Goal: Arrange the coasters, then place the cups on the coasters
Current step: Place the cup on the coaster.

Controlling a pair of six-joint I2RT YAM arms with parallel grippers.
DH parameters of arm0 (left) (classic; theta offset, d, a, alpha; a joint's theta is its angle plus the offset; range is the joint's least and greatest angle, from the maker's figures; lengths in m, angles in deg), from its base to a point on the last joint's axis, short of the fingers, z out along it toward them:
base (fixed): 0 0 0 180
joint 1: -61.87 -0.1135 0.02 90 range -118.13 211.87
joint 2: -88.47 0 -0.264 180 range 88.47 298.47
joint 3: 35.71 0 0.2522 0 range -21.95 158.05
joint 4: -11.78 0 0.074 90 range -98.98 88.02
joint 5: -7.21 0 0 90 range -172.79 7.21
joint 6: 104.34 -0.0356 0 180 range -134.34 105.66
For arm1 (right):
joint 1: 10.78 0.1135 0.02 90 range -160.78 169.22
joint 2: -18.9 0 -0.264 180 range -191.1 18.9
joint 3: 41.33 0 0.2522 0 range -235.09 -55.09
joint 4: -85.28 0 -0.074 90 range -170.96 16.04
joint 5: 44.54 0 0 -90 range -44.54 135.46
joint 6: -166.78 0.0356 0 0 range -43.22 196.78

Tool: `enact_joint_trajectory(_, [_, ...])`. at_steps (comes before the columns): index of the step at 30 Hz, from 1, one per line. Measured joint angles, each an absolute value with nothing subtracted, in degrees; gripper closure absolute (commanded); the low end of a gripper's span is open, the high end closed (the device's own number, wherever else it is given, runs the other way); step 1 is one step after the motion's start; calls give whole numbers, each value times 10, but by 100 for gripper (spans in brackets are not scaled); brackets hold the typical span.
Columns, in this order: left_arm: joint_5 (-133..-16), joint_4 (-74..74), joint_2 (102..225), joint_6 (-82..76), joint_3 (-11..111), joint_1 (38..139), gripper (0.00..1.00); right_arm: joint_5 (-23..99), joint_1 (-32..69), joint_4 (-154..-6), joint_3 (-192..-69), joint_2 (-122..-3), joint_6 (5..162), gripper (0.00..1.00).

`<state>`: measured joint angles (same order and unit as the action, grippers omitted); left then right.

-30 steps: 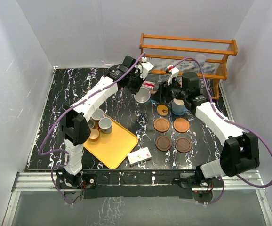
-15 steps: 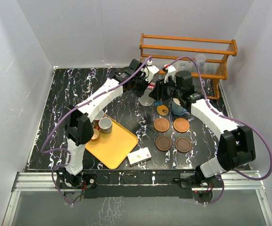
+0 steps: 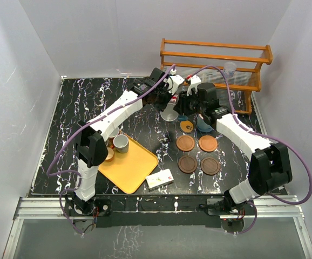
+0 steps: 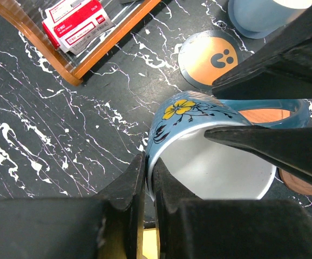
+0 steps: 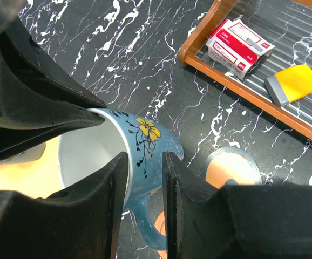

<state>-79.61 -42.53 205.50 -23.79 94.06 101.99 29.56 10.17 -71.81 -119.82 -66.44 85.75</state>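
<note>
Left wrist view: the blue flowered mug [image 4: 215, 167] has its rim pinched between the left gripper [image 4: 149, 171] fingers. The right gripper [image 5: 145, 162] fingers straddle its wall, one inside and one outside, but I cannot tell whether they press it. A smiley coaster [image 4: 212, 58] lies beyond the left fingertips.

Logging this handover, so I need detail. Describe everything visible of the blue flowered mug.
The blue mug looks like glazed ceramic: light blue outside with a yellow flower on dark stems, white and empty inside, one blue handle. It appears held off the table and tilted. The left gripper is shut on its rim, one finger inside. The right gripper straddles the wall about a quarter turn round the rim, one finger inside, close against it; whether it grips firmly is unclear.
</note>
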Motion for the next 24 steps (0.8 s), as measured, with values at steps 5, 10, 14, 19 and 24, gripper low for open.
enact_joint_trajectory(5, [-799, -428, 2055, -235, 946, 1026, 100, 308, 107, -718, -1199, -671, 857, 84])
enact_joint_trajectory(10, [-800, -425, 2061, -226, 948, 1025, 100, 329, 110, -715, -1202, -676, 859, 100])
enact_joint_trajectory(14, [-798, -419, 2063, -222, 947, 1025, 100, 345, 112, -713, -1202, -676, 860, 100])
enact_joint_trajectory(19, [-790, -410, 2063, -220, 947, 1025, 89, 362, 114, -713, -1201, -669, 858, 100])
enact_joint_trajectory(24, [-763, -388, 2060, -206, 947, 1024, 82, 389, 112, -705, -1191, -663, 857, 100])
